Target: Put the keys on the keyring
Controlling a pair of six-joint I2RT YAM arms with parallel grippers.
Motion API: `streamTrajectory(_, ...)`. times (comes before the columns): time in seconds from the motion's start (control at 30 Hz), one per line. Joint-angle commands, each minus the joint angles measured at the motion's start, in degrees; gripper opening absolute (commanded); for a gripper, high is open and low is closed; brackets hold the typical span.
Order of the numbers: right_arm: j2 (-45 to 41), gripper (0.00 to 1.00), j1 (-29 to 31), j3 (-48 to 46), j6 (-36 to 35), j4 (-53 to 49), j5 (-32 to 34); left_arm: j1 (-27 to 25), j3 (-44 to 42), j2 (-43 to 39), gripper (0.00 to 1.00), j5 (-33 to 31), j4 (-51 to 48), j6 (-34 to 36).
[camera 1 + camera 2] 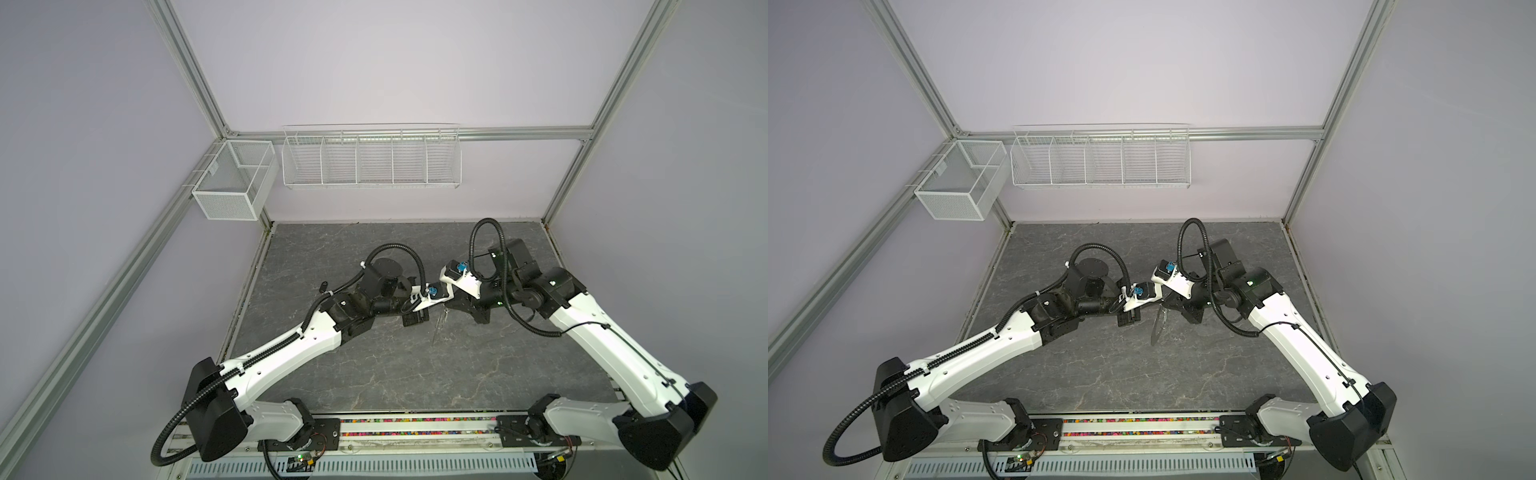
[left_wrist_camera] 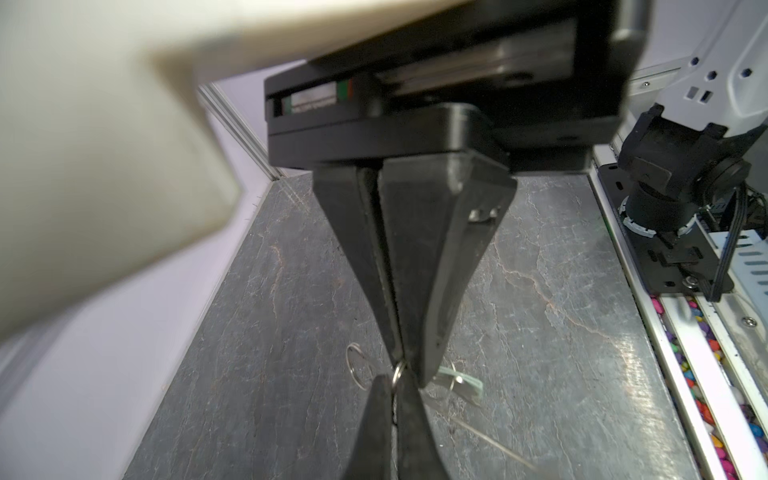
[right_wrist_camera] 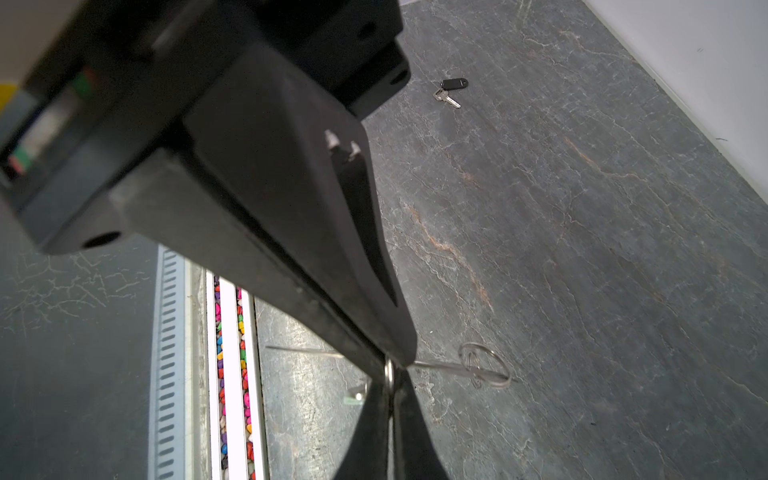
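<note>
- Right at the tips, left gripper (image 2: 401, 359) and right gripper (image 3: 395, 360) both pinch keyring (image 1: 1157, 330)
- mint key (image 2: 459, 380) dangles behind left gripper, half-hidden
- black key (image 3: 454, 83) lies well beyond

Soft, even overhead light is leaving only faint shadows on the counter (image 1: 374, 374). Wide-angle distortion is bowing the frame rails (image 1: 189, 70) in both top views. A close pale housing (image 2: 104, 166) is blurring in the left wrist view.
</note>
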Motion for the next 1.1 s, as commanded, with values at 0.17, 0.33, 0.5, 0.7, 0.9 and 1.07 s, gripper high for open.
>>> streamTrajectory(0.17, -5.59, 0.44, -0.81, -4.17, 2.79, 8.68, 7.35, -0.22, -0.47, -0.05, 0.00, 1.14, 3.76, -3.79)
streamTrajectory(0.33, -11.19, 0.53, -3.06, -9.57, 7.35, 14.81, 8.90, 1.01, -5.44, -2.58, 0.00, 0.74, 15.64, -12.86)
streamTrajectory(0.5, -13.01, 0.52, -3.71, -13.31, 11.16, 18.52, 7.44, 2.30, -10.18, -3.87, 0.00, 2.26, 28.69, -21.49)
streamTrajectory(0.7, -11.89, 0.52, -3.67, -13.53, 12.72, 19.81, 3.86, 2.36, -12.23, -4.16, 0.00, 2.00, 34.89, -24.85)
streamTrajectory(0.9, -10.38, 0.52, -3.69, -13.02, 14.10, 21.78, 0.97, 2.48, -13.95, -4.08, 0.00, 0.98, 40.69, -27.83)
streamTrajectory(1.07, -10.16, 0.53, -3.73, -12.84, 15.32, 24.54, -0.29, 2.41, -14.72, -3.64, 0.00, -0.44, 44.50, -29.86)
